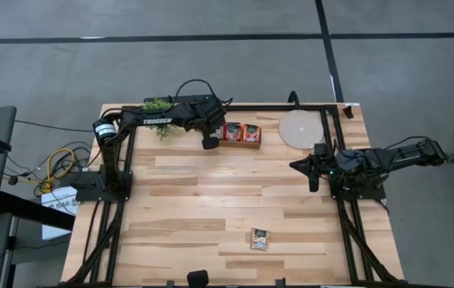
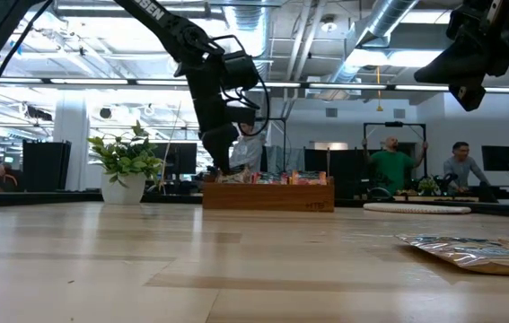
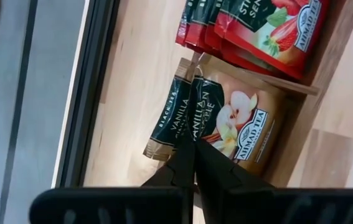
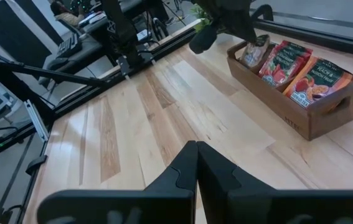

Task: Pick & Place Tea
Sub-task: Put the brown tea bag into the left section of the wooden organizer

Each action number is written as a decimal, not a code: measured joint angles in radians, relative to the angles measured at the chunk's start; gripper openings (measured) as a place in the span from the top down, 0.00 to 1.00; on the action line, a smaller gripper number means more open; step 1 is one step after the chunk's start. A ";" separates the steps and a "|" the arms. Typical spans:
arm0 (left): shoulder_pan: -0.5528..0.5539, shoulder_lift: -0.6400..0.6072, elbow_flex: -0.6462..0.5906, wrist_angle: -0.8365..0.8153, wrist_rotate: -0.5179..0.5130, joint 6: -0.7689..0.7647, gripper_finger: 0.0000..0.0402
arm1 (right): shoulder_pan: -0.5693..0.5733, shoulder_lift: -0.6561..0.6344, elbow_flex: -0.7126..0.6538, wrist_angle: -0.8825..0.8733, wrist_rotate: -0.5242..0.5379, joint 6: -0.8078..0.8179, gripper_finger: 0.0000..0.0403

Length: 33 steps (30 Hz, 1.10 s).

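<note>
- Left gripper [image 1: 210, 142] sits upper centre of the high view, at the left end of the wooden tray [image 1: 241, 144]; fingers pressed together, tips against the top edge of a vanilla tea sachet [image 3: 192, 112] standing in the end compartment.
- Red strawberry sachets [image 3: 269, 25] fill the next compartment, top right of the left wrist view.
- One loose sachet [image 1: 259, 238] lies flat on the table [image 1: 194, 200], lower centre.
- Right gripper [image 1: 313, 168] hovers at right centre, jaws shut, empty.
- Round pale disc [image 1: 300, 130] lies right of the tray.

loose sachet [image 2: 474, 251] cut off at frame edge; tray [image 2: 267, 195] contents indistinct.
</note>
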<state>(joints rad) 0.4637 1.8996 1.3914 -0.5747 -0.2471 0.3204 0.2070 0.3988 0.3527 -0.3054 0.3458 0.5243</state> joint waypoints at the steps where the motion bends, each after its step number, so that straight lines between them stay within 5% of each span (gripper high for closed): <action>1: -0.001 0.000 0.000 0.000 0.000 -0.003 1.00 | 0.000 0.000 0.000 0.000 0.000 0.000 1.00; 9: -0.015 0.000 0.000 -0.005 -0.010 -0.022 0.98 | 0.000 0.000 0.000 0.000 0.000 0.000 1.00; 23: -0.050 -0.013 0.000 -0.036 -0.119 -0.037 0.65 | 0.000 0.000 0.000 0.000 0.000 0.000 1.00; 33: -0.061 -0.147 0.002 0.014 -0.108 -0.040 0.62 | 0.000 0.000 0.000 0.000 0.000 0.000 1.00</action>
<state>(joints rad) 0.4028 1.7524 1.3930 -0.5602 -0.3550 0.2802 0.2070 0.3988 0.3529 -0.3053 0.3459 0.5243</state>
